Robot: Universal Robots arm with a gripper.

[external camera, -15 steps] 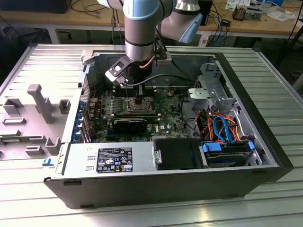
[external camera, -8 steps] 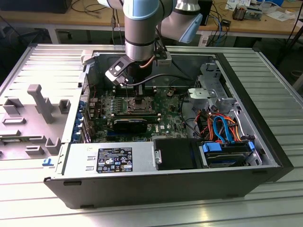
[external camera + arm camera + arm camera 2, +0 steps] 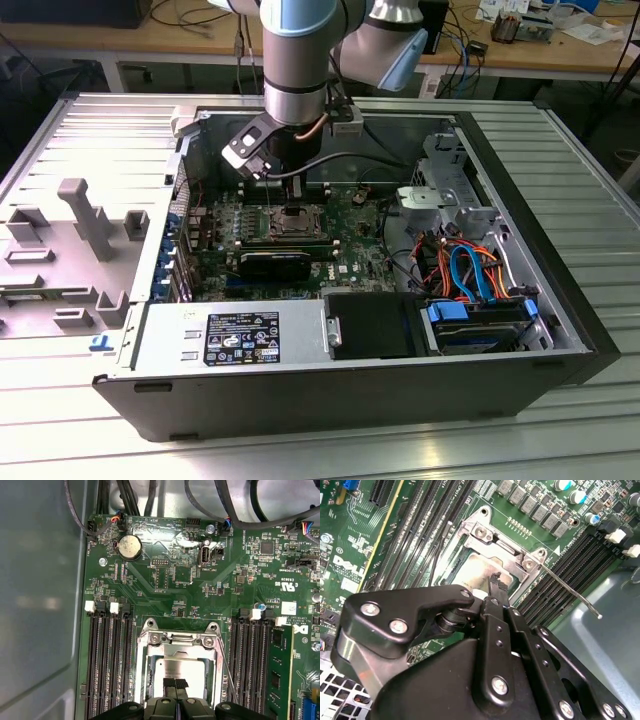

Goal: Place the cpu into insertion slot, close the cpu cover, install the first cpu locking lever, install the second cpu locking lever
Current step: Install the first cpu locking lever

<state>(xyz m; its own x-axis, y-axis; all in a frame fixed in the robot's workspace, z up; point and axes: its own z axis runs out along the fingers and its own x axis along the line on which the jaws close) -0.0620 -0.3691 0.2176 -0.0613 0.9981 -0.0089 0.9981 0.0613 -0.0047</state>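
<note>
The cpu lies in the insertion slot on the green board, its dull silver top showing through the window of the cpu cover, which lies flat over it. In the second wrist view the cpu and the cpu cover show the same way. A thin wire locking lever sticks out free beside the slot, with its hooked end over the memory slots. My gripper hangs just above the cpu with its black fingertips together and nothing between them. In the exterior view, the gripper stands over the slot.
Long black memory slots flank the socket on both sides. A black block lies on the board in front of it. The case holds a power supply and a drive bay with orange and blue cables. A grey fixture stands outside, on the exterior view's left.
</note>
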